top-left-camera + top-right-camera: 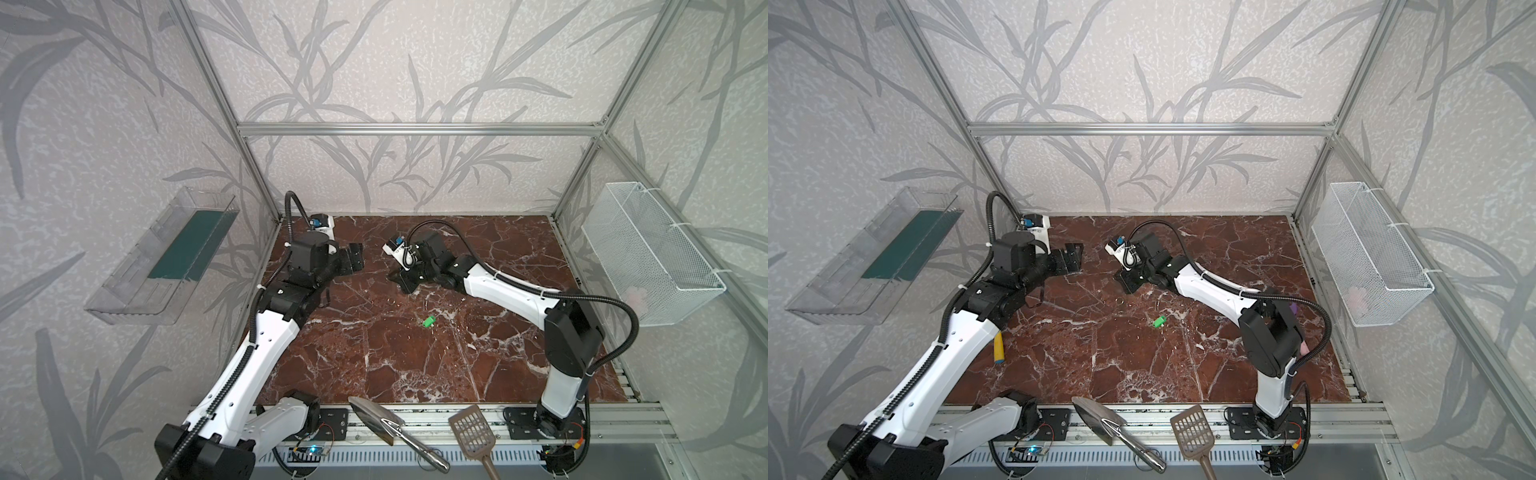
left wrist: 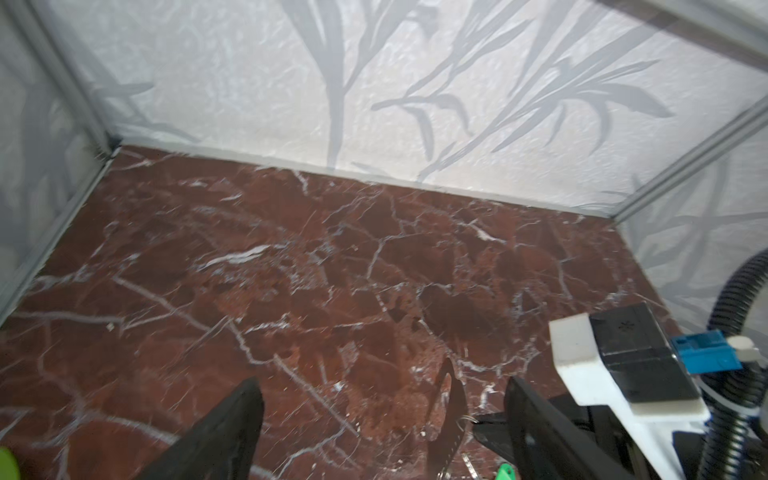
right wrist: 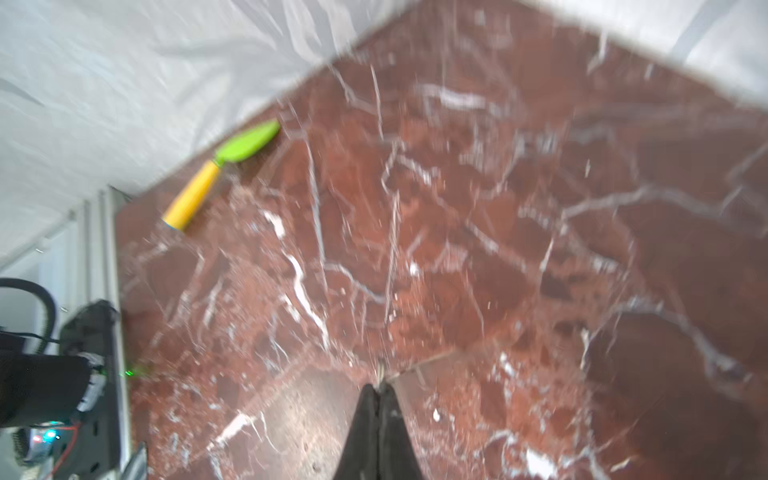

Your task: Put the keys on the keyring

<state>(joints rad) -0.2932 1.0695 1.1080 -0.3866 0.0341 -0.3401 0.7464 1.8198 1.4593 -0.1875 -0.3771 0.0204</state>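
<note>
- Red-veined marble counter (image 1: 374, 353) sat inside leaf-patterned walls (image 1: 374, 62).
- Green-headed key (image 1: 429, 321) lay flat near the counter's middle, nearer than both hands, touched by neither.
- Left hand (image 2: 382, 386) hovered at the far left, jaws spread wide.
- Right hand (image 3: 379, 390), right of it and low over the counter, was pinched shut, a thin metal sliver (image 3: 381, 371) at its tips.

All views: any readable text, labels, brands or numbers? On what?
None can be read.
On the key: no marking visible.
On the black block in the left wrist view: a tiny mark, too small to read.
Right wrist view: blurred, no text seen.
</note>
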